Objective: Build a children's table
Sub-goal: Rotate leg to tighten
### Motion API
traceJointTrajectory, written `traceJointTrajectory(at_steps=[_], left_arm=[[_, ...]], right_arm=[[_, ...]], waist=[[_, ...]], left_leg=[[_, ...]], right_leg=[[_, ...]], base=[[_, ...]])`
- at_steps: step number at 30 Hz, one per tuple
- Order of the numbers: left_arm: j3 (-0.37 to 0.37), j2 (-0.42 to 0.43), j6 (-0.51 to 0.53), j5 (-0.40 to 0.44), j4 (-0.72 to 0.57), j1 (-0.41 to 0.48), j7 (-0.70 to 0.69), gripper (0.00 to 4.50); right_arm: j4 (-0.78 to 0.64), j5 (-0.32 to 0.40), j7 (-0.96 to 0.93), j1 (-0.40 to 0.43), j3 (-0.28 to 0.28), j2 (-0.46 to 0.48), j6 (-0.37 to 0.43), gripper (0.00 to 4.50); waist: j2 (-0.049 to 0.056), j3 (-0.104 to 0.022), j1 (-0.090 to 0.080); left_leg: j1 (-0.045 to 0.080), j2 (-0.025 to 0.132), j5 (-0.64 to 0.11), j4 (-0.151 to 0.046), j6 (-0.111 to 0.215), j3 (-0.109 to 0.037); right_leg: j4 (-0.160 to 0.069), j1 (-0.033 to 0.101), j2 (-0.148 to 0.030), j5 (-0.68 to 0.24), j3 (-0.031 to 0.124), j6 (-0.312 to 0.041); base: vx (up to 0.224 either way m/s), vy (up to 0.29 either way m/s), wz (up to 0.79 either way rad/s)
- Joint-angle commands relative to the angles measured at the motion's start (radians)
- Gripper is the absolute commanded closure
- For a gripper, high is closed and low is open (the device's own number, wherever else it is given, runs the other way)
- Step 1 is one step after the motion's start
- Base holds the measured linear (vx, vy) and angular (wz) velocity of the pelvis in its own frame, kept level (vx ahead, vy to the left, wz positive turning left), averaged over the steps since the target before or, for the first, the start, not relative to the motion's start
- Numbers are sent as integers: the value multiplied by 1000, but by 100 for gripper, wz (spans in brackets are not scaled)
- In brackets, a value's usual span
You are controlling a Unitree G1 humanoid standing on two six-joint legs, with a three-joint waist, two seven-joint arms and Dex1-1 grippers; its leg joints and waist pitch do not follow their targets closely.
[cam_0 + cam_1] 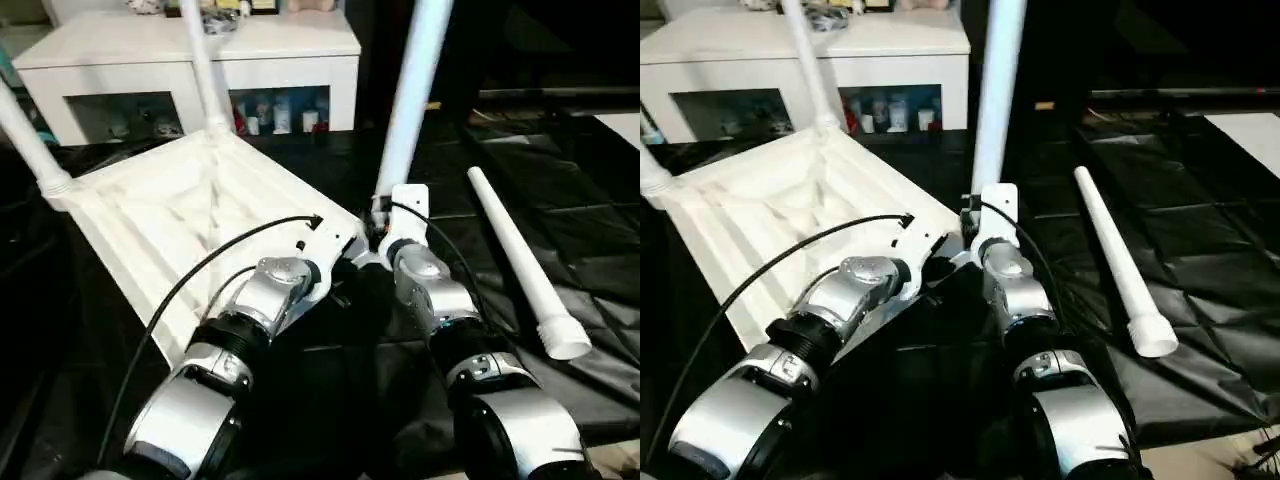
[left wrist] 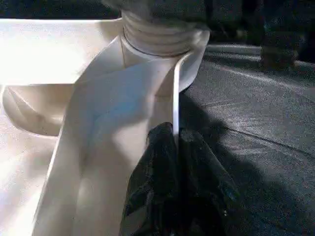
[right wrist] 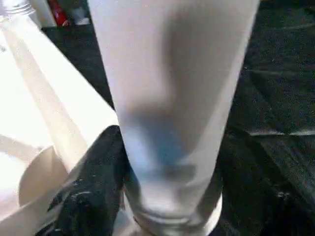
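On black sheeting (image 1: 560,130), ribbed tabletop (image 1: 170,215) (white plastic).

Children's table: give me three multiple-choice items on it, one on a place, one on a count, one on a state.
1. Where does the loose leg lie?
A. On the black sheet, right of the table top
B. On the white cabinet
C. Across the table top

2. How many legs stand upright at the table top's corners?
A. One
B. Three
C. Four

3. What is the left hand doing?
A. Hanging open above the sheet
B. Holding the loose leg
C. Pinching the table top's rim

Key:
1 A: the loose leg rests on the black sheet beside the table top.
2 B: three legs rise.
3 C: the left hand is shut on the thin rim.
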Motion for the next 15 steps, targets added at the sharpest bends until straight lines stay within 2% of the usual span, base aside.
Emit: traceJointTrajectory(at_steps=[1,3,7,10,12,15], left_arm=[[4,11,-7,13,38,-1,6,450],[0,16,-9,15,37,-1,-2,450],[0,27,-18,18,42,-2,-13,450],[-2,33,-25,19,44,-2,-24,450],[-9,46,-38,22,35,5,-48,450],[-21,56,-61,26,24,15,-75,450]], right_arm=[[43,13,45,33,18,23,33,123],[29,14,59,36,17,19,30,114],[-9,4,92,45,26,2,9,76],[-56,2,141,59,40,-12,-5,76],[-153,-6,218,98,74,-42,-8,76],[-215,-10,253,126,92,-65,-1,76]], waist=[[-1,-38,7],[-2,-39,9],[-1,-40,10],[-2,-43,14],[-3,-43,19],[-5,-47,20]], left_leg=[[0,72,-384,-91,25,-36],[-3,73,-343,-90,36,-32],[-5,74,-319,-88,48,-30],[-4,75,-278,-84,62,-25],[-5,75,-258,-82,74,-22],[-14,76,-197,-78,99,-24]], right_leg=[[-86,28,-96,-410,47,-170],[-83,30,-94,-361,48,-184],[-82,33,-93,-371,44,-192],[-76,35,-91,-305,44,-214],[-76,37,-91,-285,44,-216],[-68,45,-94,-253,41,-224]], base=[[0,0,0],[0,0,0],[0,0,0],[0,0,0],[0,0,0],[0,0,0]])
